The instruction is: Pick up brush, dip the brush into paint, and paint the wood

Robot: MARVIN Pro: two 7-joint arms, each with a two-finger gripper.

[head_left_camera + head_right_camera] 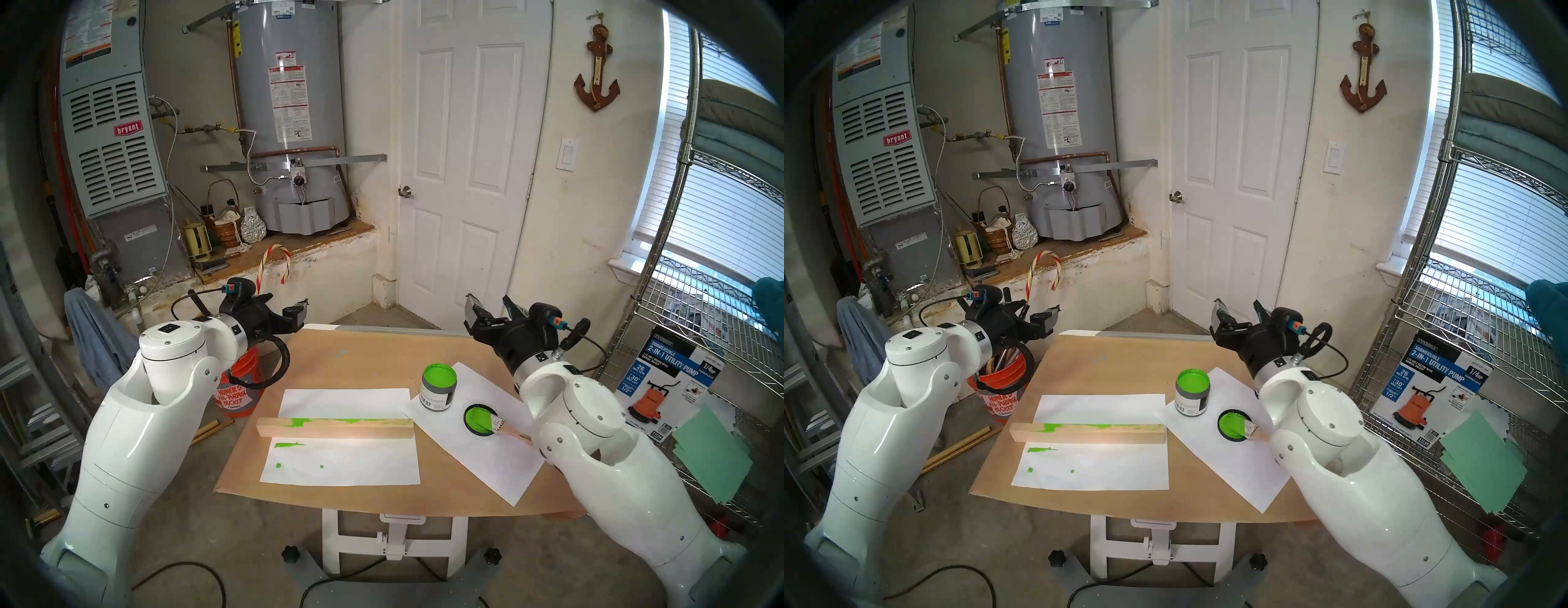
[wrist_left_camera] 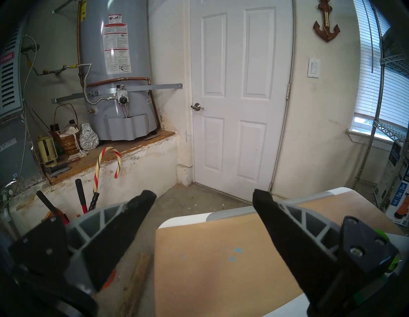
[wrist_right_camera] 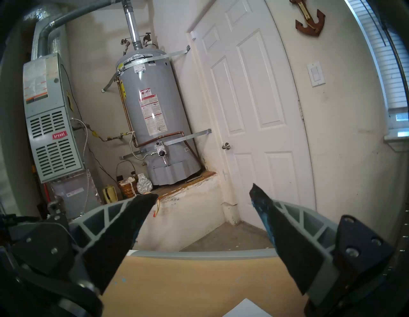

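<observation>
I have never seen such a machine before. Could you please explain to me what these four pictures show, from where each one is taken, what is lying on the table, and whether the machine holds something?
This is a robot with two white arms, each ending in a two-fingered gripper. The two wide pictures come from cameras on its head, looking down at the table, which is covered with brown paper. The other two come from a camera on each wrist, looking forward past the black fingers toward the door.

On the table lies a wooden bar with green paint on top, resting on a white paper sheet. To its right stands an open paint can. Beside it lies the black lid, and the brush rests with its bristles on that lid.

Nothing is held. The left gripper and the right gripper are both open and empty, raised above the table's far end.
</observation>
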